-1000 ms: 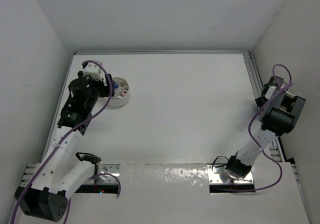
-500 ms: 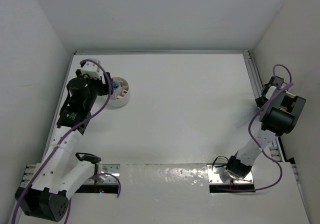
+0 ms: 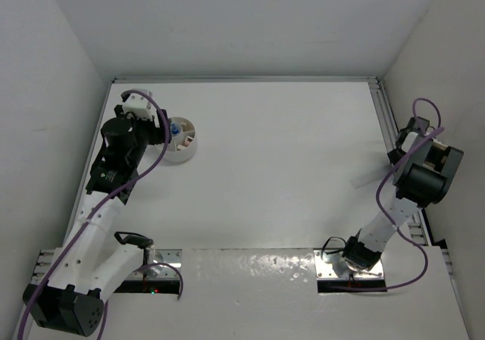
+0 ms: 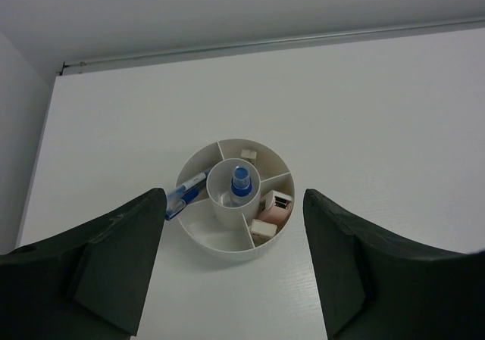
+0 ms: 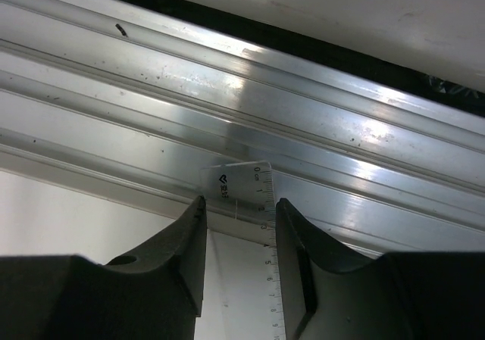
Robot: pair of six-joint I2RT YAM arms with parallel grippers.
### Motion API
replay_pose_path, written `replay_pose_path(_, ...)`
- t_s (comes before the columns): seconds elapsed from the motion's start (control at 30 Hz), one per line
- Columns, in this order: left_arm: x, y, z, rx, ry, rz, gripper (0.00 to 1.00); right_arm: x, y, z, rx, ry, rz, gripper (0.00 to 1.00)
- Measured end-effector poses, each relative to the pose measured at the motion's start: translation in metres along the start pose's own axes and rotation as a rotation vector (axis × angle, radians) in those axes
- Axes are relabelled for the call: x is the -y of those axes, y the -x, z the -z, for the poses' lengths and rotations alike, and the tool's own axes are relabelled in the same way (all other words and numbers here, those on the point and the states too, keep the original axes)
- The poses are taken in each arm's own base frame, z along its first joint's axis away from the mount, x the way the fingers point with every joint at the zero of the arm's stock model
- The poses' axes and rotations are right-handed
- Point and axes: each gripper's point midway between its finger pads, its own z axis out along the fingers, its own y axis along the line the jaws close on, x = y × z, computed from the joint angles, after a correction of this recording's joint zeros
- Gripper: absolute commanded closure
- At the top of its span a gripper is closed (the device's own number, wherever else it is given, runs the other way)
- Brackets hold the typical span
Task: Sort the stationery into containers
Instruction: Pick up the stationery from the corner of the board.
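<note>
The round white tub (image 4: 227, 247) has a centre cup and several outer compartments. The blue-capped bottle (image 4: 240, 181) stands in the centre cup. A blue pen (image 4: 186, 196), a tan eraser (image 4: 248, 155), a pink eraser (image 4: 274, 207) and a white eraser (image 4: 261, 230) lie in the outer compartments. My left gripper (image 4: 233, 196) is open and empty, above and just short of the tub (image 3: 186, 152). My right gripper (image 5: 239, 204) is shut on the clear ruler (image 5: 242, 185) over the rail at the right edge. The ruler's other end (image 3: 369, 177) sticks out left of the right arm.
An aluminium rail (image 5: 318, 120) runs along the table's right edge under my right gripper. White walls enclose the table on the left, back and right. The left arm (image 3: 114, 166) stands along the left wall.
The ruler's free end has come into sight left of the right arm and swung up a little. The left gripper has barely moved.
</note>
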Motion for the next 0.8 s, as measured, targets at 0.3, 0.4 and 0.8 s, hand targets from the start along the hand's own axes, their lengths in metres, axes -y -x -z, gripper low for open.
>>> replay_pose_path(0.3,0.0,0.005,0.001,0.012,0.0,-0.006,0.29,0.005,-0.005,0.017,0.091,0.01,0.071,0.81)
replay_pose_path(0.4,0.0,0.005,0.001,0.012,0.0,-0.006,0.29,0.004,-0.003,0.027,0.126,0.03,0.091,0.81)
replay_pose_path(0.8,0.004,0.007,0.002,0.019,-0.027,-0.01,0.29,-0.035,0.009,0.076,0.278,0.19,0.179,0.81)
